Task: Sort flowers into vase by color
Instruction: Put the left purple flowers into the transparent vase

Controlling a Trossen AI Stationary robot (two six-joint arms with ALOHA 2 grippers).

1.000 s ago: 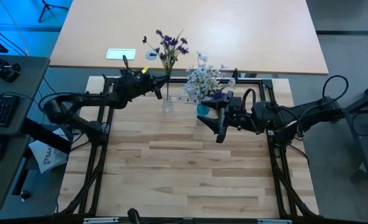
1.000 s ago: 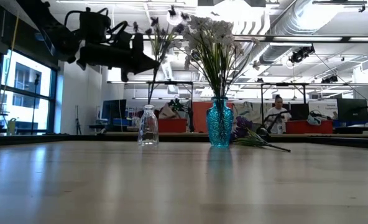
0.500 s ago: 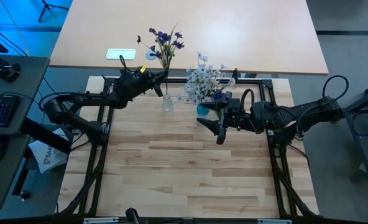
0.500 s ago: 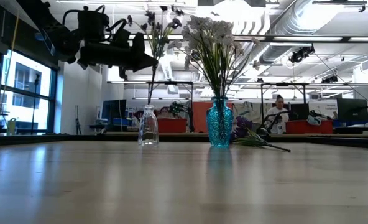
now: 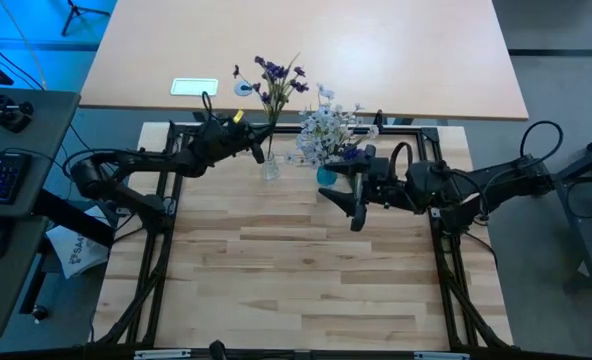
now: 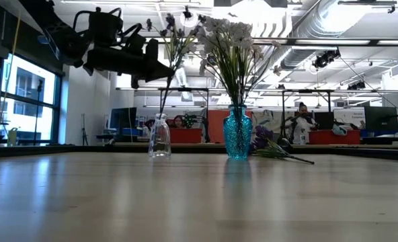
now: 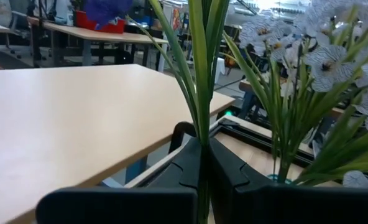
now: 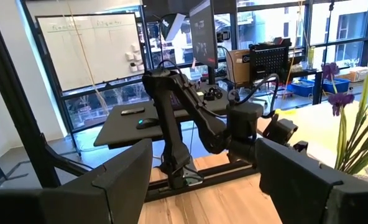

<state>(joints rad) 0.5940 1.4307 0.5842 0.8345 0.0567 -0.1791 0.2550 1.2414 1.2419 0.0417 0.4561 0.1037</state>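
My left gripper (image 5: 257,150) (image 6: 164,70) is shut on a purple-blossomed sprig (image 5: 276,75) above the clear glass bottle (image 5: 269,168) (image 6: 160,135). The stem runs down to the bottle's mouth; whether its end is inside, I cannot tell. A blue vase (image 5: 325,176) (image 6: 237,133) beside it holds several white flowers (image 5: 326,130) (image 7: 333,62) upright. More purple sprigs (image 6: 271,148) lie on the table right of the vase. My right gripper (image 5: 354,208) (image 8: 202,186) hovers open, just nearer than the vase. My left gripper pinches the sprig's green stem (image 7: 202,152) between its two fingers (image 7: 229,171), well below the blossoms. The fingers come level from the table's left and lie across the stem. The sprig stands almost upright, leaning slightly, with its lower end (image 6: 162,111) at the bottle's mouth.
The wooden tabletop (image 5: 306,270) stretches bare on the near side of the vases. A black frame rail (image 5: 416,125) runs along the far edge, with a light table (image 5: 376,60) beyond it. People and desks (image 6: 300,124) are in the room behind.
My left gripper has swung the held sprig: its blossoms leaned toward the table's left, then came back toward the right, nearer the white flowers. The gripper itself shifted slightly rightward and stayed shut. The right arm kept still.
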